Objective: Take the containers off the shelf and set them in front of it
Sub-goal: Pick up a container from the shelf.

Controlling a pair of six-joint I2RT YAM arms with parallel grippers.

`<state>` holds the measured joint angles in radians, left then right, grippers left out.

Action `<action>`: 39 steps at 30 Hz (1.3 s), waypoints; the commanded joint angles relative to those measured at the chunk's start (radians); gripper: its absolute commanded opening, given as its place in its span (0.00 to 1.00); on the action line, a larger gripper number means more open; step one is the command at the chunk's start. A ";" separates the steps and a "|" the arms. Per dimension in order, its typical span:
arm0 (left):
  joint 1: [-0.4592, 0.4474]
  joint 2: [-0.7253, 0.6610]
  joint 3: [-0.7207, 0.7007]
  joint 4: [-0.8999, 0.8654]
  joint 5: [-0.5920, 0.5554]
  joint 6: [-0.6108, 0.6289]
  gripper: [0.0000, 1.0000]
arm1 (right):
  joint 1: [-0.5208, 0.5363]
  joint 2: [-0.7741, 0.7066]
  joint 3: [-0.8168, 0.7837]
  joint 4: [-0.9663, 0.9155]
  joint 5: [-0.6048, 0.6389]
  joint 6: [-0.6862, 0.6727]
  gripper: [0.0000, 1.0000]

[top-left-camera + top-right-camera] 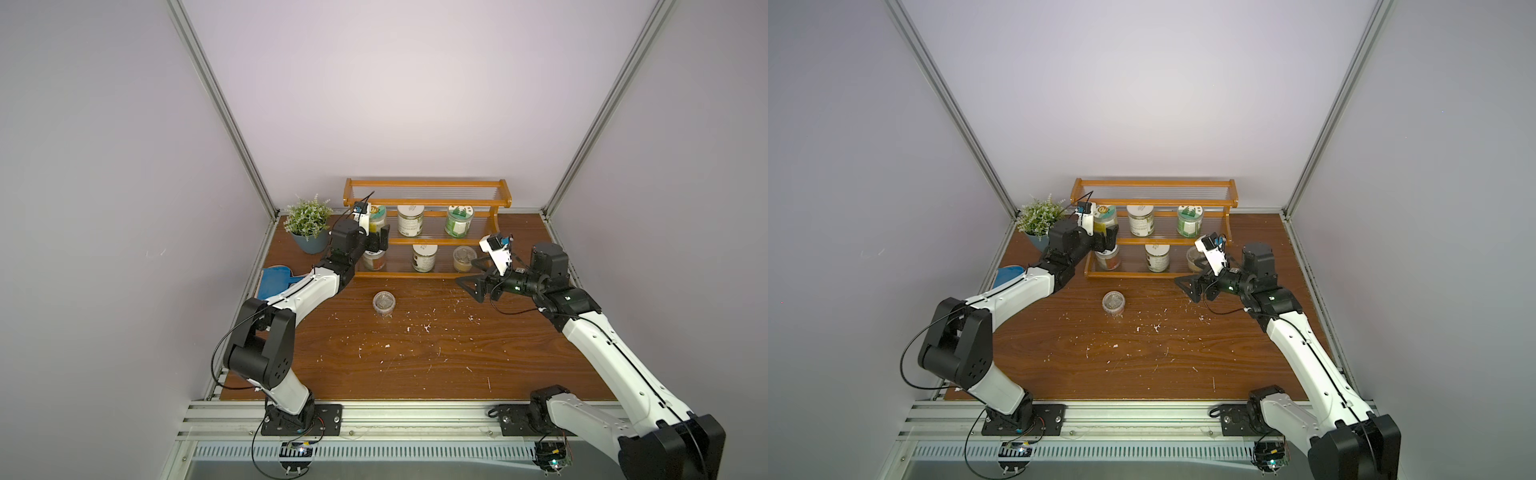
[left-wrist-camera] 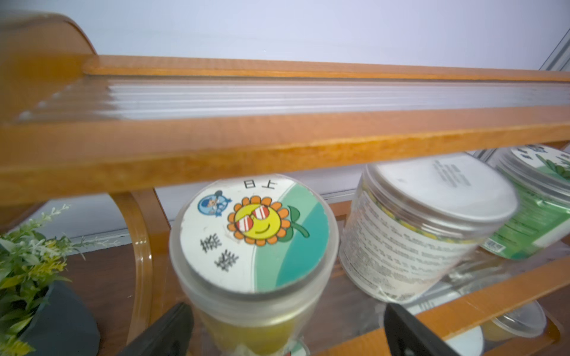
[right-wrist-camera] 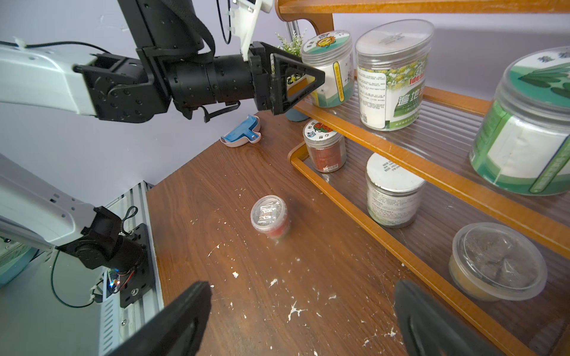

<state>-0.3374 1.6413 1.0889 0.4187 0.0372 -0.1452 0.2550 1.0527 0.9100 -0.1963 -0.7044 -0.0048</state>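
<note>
The shelf stands at the table's back. On its middle tier are a sunflower-lid jar, a white-lid jar and a green-label jar. The bottom tier carries an orange-filled jar, a white-lid jar and a clear-lid tub. One clear-lid tub sits on the table in front. My left gripper is open, its jaws either side of the sunflower-lid jar with gaps showing. My right gripper is open and empty above the table, before the shelf's right end.
A blue-grey plant pot with a green plant stands left of the shelf, close to my left arm. A blue scoop-like object lies at the table's left edge. White flecks dot the wooden table. Walls close in on three sides.
</note>
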 commanded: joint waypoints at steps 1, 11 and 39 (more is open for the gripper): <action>0.018 0.017 0.031 0.028 -0.027 -0.001 1.00 | 0.006 -0.023 0.035 0.003 0.006 -0.019 0.99; 0.028 0.099 0.118 0.019 -0.016 0.001 0.99 | 0.006 -0.021 0.035 0.003 0.011 -0.020 1.00; 0.026 0.026 0.105 0.001 0.029 0.015 0.81 | 0.005 -0.007 0.032 0.009 0.015 -0.025 1.00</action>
<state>-0.3065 1.7344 1.2026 0.4072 0.0490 -0.1413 0.2554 1.0534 0.9100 -0.1997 -0.6857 -0.0135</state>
